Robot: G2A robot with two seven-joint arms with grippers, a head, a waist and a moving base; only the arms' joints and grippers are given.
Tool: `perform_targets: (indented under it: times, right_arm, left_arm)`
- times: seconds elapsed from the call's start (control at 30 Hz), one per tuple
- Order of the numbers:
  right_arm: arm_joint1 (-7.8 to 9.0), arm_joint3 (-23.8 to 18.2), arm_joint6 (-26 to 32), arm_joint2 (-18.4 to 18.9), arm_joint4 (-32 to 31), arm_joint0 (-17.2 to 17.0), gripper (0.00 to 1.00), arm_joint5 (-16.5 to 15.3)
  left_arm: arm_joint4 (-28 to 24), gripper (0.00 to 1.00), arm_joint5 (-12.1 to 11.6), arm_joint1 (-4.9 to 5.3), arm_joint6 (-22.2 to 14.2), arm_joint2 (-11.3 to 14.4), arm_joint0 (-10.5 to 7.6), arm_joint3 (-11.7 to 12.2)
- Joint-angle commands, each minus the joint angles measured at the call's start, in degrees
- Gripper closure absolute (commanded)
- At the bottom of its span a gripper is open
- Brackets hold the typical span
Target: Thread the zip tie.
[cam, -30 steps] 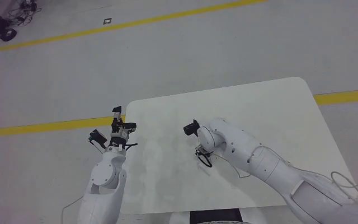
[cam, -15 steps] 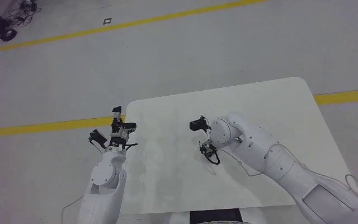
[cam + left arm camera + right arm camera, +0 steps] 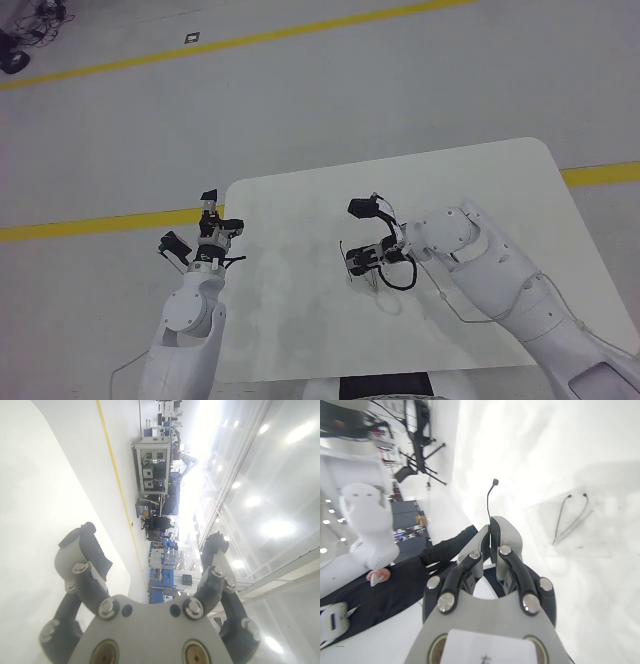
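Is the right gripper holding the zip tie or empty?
Shut on it: the right gripper pinches the zip tie, head end sticking out past it.

The zip tie (image 3: 489, 505) is black against the plain white table (image 3: 480, 190), two more ties (image 3: 561, 517) lying there look pale grey with dark heads, the right gripper (image 3: 490, 526) and left gripper (image 3: 150, 538) both mix black and silver-grey parts, and the pale grey floor (image 3: 300, 110) carries yellow stripes (image 3: 240, 42).
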Motion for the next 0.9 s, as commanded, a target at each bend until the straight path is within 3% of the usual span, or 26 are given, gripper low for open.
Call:
perform_targets:
  times: [0.0, 0.2, 0.67, 0.87]
  right_arm:
    - [-0.15, 0.9, -1.8, -0.2, 2.8, 0.2, 1.0, -2.3]
    - [-0.8, 3.5, -6.0, -2.1, 6.5, 2.3, 1.0, -5.0]
    - [-0.8, 3.5, -6.0, -2.1, 6.5, 2.3, 1.0, -5.0]
    - [-1.35, 3.9, -13.0, -3.7, 7.3, 2.5, 1.0, -5.3]
  left_arm:
    - [0.0, 0.0, 0.0, 0.0, 0.0, 0.0, 0.0, 0.0]
    - [0.0, 0.0, 0.0, 0.0, 0.0, 0.0, 0.0, 0.0]
    - [0.0, 0.0, 0.0, 0.0, 0.0, 0.0, 0.0, 0.0]
    - [0.0, 0.0, 0.0, 0.0, 0.0, 0.0, 0.0, 0.0]
